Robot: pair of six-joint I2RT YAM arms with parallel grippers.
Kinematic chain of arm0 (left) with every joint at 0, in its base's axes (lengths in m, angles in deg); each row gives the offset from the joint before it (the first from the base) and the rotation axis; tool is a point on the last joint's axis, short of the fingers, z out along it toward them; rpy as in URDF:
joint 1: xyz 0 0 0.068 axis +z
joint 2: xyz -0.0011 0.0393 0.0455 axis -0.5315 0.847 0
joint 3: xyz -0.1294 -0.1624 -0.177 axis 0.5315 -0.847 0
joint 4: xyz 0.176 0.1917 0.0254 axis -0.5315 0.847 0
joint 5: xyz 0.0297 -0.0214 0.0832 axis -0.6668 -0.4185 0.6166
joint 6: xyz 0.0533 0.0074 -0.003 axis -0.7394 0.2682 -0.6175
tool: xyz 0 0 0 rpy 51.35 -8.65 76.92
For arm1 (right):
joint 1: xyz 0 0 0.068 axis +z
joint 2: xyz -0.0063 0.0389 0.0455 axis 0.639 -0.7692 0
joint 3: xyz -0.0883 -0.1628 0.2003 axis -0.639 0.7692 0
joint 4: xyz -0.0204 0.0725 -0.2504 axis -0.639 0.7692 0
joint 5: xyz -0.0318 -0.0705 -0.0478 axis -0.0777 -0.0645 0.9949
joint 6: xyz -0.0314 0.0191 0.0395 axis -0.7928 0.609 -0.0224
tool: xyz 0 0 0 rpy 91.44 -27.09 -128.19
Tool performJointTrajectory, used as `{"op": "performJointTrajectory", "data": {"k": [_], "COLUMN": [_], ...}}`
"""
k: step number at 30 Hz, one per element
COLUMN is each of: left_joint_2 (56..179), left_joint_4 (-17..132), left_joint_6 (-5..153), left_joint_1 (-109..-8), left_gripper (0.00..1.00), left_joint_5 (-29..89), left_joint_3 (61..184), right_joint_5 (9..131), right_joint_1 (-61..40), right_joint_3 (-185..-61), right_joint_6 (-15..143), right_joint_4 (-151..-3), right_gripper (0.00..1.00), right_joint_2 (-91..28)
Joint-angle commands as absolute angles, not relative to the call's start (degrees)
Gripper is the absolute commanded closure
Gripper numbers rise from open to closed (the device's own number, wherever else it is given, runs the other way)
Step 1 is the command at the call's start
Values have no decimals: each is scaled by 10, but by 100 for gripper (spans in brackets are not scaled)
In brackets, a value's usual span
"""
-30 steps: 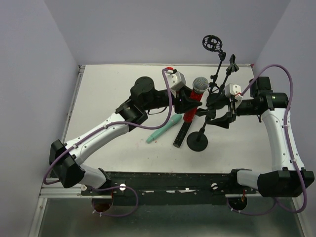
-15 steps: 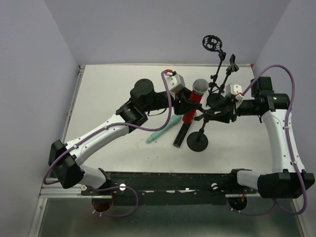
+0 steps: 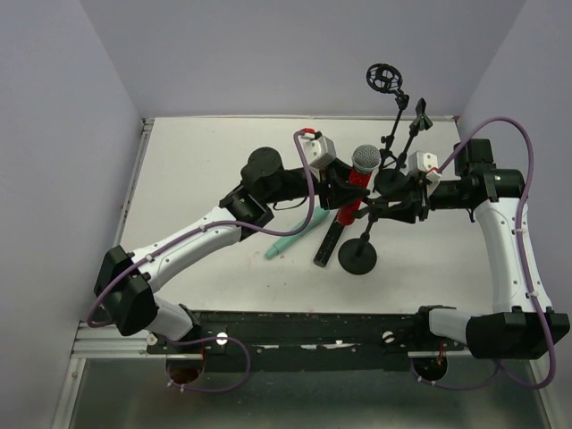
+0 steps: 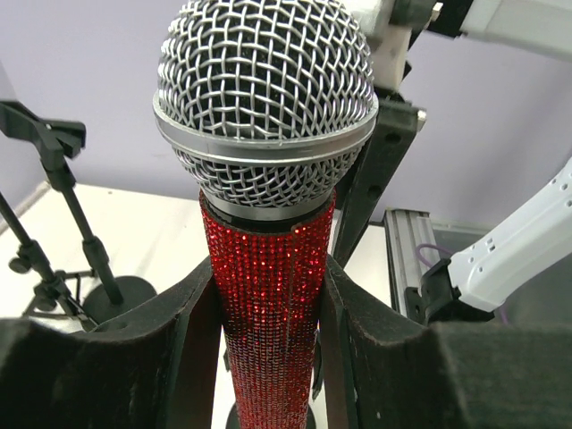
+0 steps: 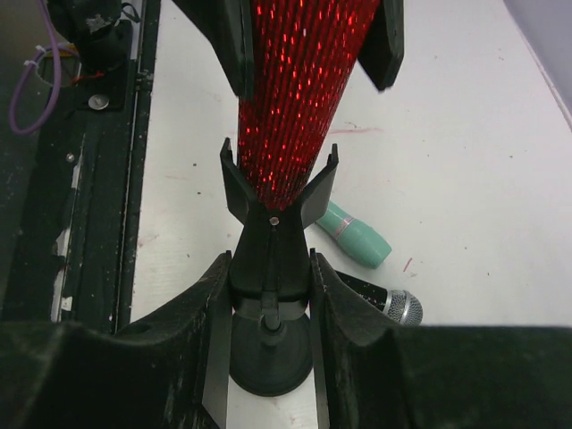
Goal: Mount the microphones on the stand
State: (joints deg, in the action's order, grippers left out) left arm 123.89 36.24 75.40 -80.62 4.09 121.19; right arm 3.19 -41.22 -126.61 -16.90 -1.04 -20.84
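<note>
The red microphone (image 3: 356,183) with a silver mesh head stands nearly upright, and my left gripper (image 3: 342,192) is shut on its body (image 4: 268,295). In the right wrist view its tapered tail (image 5: 290,107) sits in the fork of the stand's black clip (image 5: 273,201). My right gripper (image 5: 271,277) is shut on the clip holder, above the stand's round base (image 3: 357,256). The mint-green microphone (image 3: 290,237) and the black microphone (image 3: 326,243) lie on the table beside the base. Both also show in the right wrist view, mint-green (image 5: 353,237) and black (image 5: 384,302).
Two more black stand arms rise at the back right, one with a round shock mount (image 3: 385,78) and one with a clip (image 3: 418,112). A small stand (image 4: 54,179) shows at the left of the left wrist view. The black base rail (image 3: 295,326) runs along the near edge.
My left gripper has hardly moved and still holds the red microphone at the stand's clip. My right gripper has closed on the clip holder.
</note>
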Motion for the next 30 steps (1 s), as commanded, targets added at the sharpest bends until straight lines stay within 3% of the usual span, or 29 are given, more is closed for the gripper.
{"op": "performJointTrajectory", "data": {"k": [1, 22, 25, 30], "left_joint_2": [1256, 1287, 1287, 1284], "left_joint_4": [308, 103, 89, 77], "left_joint_6": [767, 816, 822, 828], "left_joint_1": [-810, -837, -838, -838], "left_gripper": [100, 100, 100, 100], "left_joint_5": [24, 106, 110, 119], "left_joint_3": [1188, 1119, 1111, 1101], "right_joint_5": [22, 15, 15, 12], "right_joint_1": [-409, -409, -409, -409], "right_joint_3": [-1259, -1249, -1246, -1243], "right_joint_6": [-168, -161, -160, -160], "right_joint_4": [40, 39, 39, 39], "right_gripper": [82, 81, 71, 42], "right_joint_2": [-203, -207, -206, -203]}}
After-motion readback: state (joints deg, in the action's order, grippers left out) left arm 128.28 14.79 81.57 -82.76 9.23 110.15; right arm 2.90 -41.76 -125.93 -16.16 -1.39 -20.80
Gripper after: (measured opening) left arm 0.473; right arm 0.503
